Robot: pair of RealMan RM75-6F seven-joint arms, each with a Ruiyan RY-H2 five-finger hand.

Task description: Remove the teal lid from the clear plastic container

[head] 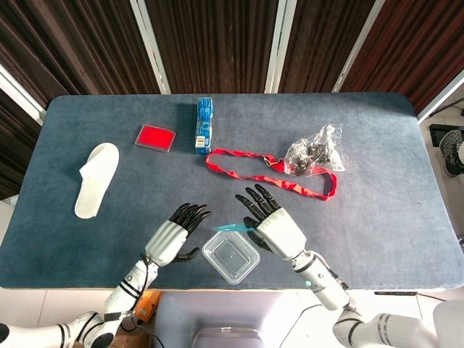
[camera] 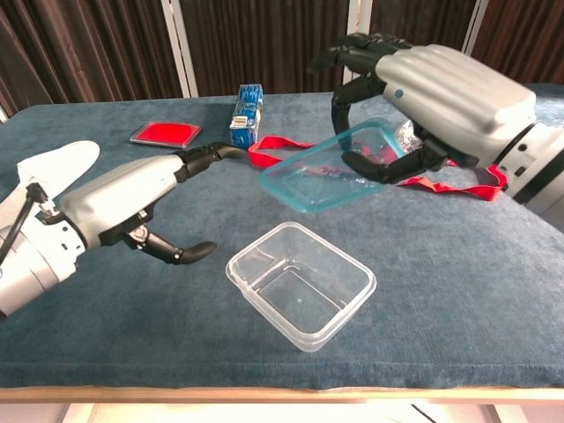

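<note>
Your right hand (camera: pixel 441 97) grips the teal lid (camera: pixel 339 167) above the clear plastic container (camera: pixel 300 284); carry it toward two o'clock. Left hand (camera: pixel 132 198) hovers spread, empty.

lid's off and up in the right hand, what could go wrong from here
1. The right hand holds the teal lid only at one edge, tilted above the table; it may slip and drop.
2. The red lanyard and the plastic bag lie just beyond that hand, so setting the lid down there might snag them.
3. The left hand hovers open beside the clear container, touching nothing; a bump could slide the container toward the near table edge.
</note>
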